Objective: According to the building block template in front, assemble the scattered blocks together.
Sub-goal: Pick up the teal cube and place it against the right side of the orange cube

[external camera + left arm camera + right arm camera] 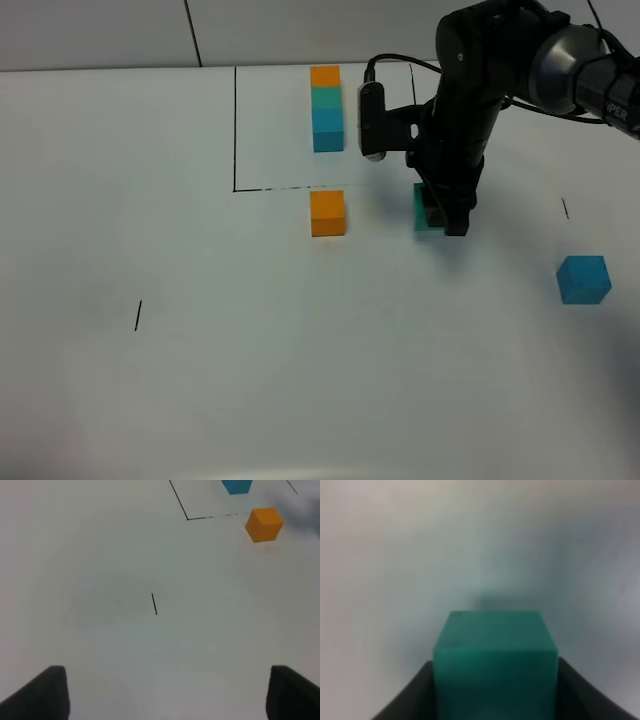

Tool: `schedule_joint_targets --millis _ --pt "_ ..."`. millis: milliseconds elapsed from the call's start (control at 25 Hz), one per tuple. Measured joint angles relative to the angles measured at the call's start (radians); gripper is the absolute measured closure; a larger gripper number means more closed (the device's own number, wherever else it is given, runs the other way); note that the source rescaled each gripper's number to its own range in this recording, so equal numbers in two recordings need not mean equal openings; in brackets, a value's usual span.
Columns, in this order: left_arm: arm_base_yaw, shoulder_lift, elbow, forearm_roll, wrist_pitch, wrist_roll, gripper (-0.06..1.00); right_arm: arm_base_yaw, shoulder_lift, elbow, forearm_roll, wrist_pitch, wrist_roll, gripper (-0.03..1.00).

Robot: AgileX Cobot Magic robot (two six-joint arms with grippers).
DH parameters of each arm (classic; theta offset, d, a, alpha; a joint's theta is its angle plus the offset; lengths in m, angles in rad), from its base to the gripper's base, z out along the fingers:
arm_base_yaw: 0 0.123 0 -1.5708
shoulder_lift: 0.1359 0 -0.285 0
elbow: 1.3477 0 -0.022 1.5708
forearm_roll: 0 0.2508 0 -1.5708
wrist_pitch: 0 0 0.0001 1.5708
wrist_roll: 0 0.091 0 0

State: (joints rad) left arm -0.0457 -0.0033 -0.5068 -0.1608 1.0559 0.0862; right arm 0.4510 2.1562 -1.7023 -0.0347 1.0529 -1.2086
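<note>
Teal-green cube (424,212) in right end effector (440,222), beside orange cube (327,213)

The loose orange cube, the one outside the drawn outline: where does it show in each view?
Exterior high: the loose orange cube sits centre, just below the black outline's corner line.
Left wrist: loose orange cube near the upper right, beside the same outline corner.
Right wrist: not in it; only the teal-green cube in the right gripper.
Shared landmark: the outline.
</note>
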Motion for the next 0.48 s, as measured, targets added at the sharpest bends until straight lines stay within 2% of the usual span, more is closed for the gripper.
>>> schedule_joint_targets --millis 240,480 --pt "0.000 0.000 0.000 0.000 0.000 0.000 0.17 0.019 0.004 0.000 0.021 -0.056 -0.022 0.94" --pt "0.000 0.000 0.000 0.000 0.000 0.000 0.17 0.022 0.073 -0.072 0.051 -0.006 -0.024 0.94"
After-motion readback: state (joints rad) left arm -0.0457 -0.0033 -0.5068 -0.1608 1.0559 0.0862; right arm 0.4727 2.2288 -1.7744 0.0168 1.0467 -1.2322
